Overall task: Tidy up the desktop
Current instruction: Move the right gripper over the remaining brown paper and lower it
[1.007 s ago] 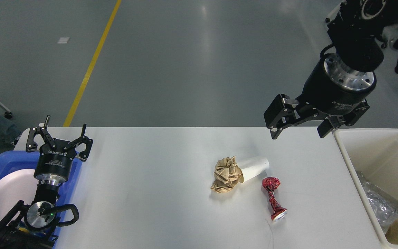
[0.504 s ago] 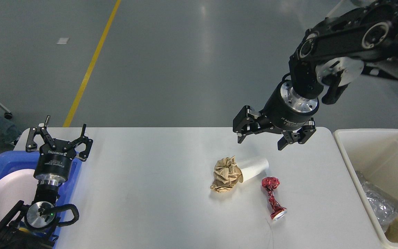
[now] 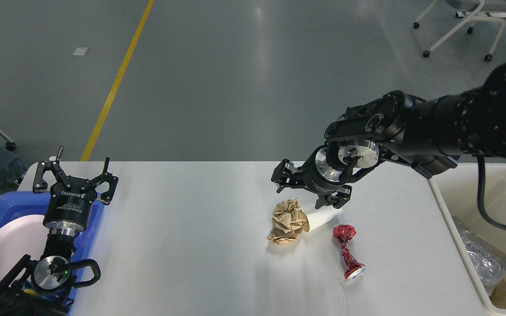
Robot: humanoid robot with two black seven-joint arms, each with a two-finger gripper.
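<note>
White paper cup [image 3: 322, 218] lies on its side mid-table [image 3: 191, 245], long axis running left-right, directly beneath my nearer right claw [image 3: 308, 195], which hangs wide open and empty; left claw [image 3: 75, 175] idles open, far off.

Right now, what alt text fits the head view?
Right gripper, jaws open, hovers above a paper cup lying beside crumpled brown paper and a crushed red can on the desktop. Left gripper waits open.
</note>
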